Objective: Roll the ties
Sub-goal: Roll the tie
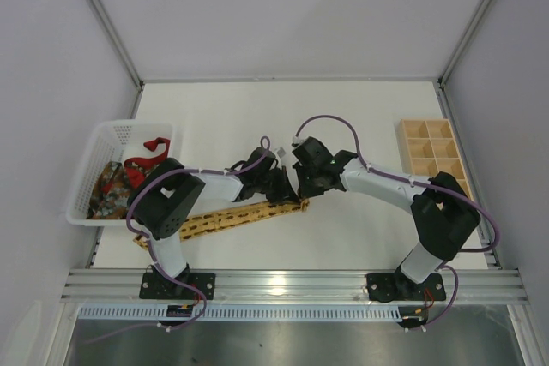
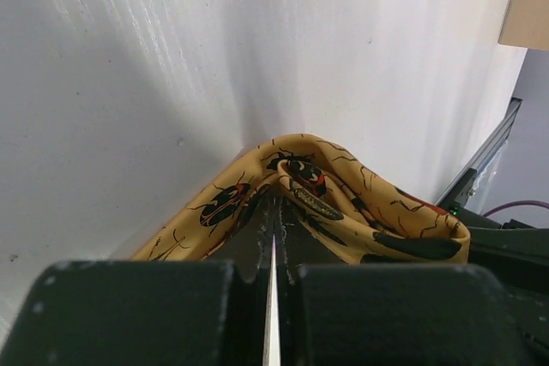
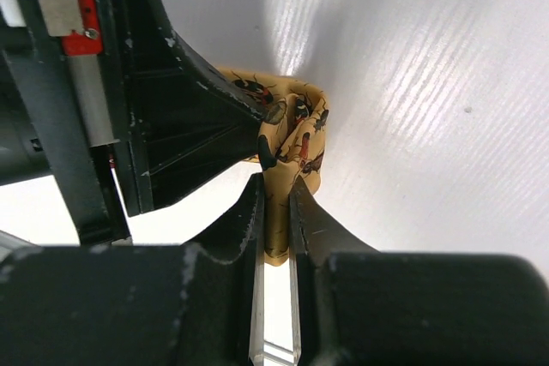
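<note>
Yellow-gold silk with small dark beetle marks is what both arms are working on: the yellow tie [image 1: 232, 216] lies slantwise across the table [image 1: 343, 117], its far end gathered into a loose first curl right where the two hands meet near the middle. The left hand [image 2: 274, 212] is fully closed, its tips nipping a fold at the edge of that curl. The right hand [image 3: 276, 190] is nearly closed with a narrow strip of the same tie caught between its fingers, just below the curl. To my eye the roll has only begun, and most of the length is flat and unrolled toward the left arm's base. Doing this step well seems to call for one hand pinning the core while the other turns it over onto the flat stretch. The edges need to stay lined up so the coil does not cone out sideways, and the tension light so the slippery cloth does not spring open. A red tie [image 1: 146, 153] and a dark patterned tie [image 1: 107, 182] wait in the white basket [image 1: 103, 139] at the left, not yet rolled.
</note>
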{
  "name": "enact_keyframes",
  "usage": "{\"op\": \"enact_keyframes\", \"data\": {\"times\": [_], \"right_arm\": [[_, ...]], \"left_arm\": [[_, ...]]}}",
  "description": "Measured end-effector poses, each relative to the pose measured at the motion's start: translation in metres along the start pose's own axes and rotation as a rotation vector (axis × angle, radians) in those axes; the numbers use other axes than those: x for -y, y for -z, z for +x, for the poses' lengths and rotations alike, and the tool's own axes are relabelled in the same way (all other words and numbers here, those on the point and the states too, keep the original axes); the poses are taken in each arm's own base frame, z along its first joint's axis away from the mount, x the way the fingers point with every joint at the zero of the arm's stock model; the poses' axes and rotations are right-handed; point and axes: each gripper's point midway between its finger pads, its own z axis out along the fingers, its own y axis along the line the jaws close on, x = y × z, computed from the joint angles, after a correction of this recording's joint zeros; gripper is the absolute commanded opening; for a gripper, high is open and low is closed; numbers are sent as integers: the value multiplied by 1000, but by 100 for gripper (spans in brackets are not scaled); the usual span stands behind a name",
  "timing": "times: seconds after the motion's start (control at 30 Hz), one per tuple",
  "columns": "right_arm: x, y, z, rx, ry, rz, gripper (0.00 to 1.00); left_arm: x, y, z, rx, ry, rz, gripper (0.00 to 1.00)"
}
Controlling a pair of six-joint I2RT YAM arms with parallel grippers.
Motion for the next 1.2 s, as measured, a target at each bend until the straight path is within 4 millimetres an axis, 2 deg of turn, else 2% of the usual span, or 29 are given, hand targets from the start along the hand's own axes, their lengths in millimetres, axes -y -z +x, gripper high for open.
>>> {"op": "enact_keyframes", "data": {"times": [0.23,0.33,0.5,0.73,0.87,1.03,1.1,1.2], "right_arm": [[-14,-2,1,4,12,-38,0],[-18,-8,6,-11,21,-46,5],[-14,-23,17,-55,24,-19,6],[-15,-28,16,-52,24,-23,7],[-19,-33,14,-43,26,-33,7],[-21,-39,15,-46,22,-42,8],[-22,-39,15,-47,22,-43,11],[-26,-40,14,-50,24,-56,19]], "left_arm": [[0,0,-1,1,1,-6,0],[1,0,-3,2,-1,-10,0],[-4,0,-2,-1,-14,-35,0],[-8,3,-4,6,-36,-64,0],[-14,13,-7,33,-51,-117,1],[-19,37,-6,73,-59,-184,1],[-17,45,-8,98,-65,-194,1],[-17,48,-7,103,-66,-195,0]]}}
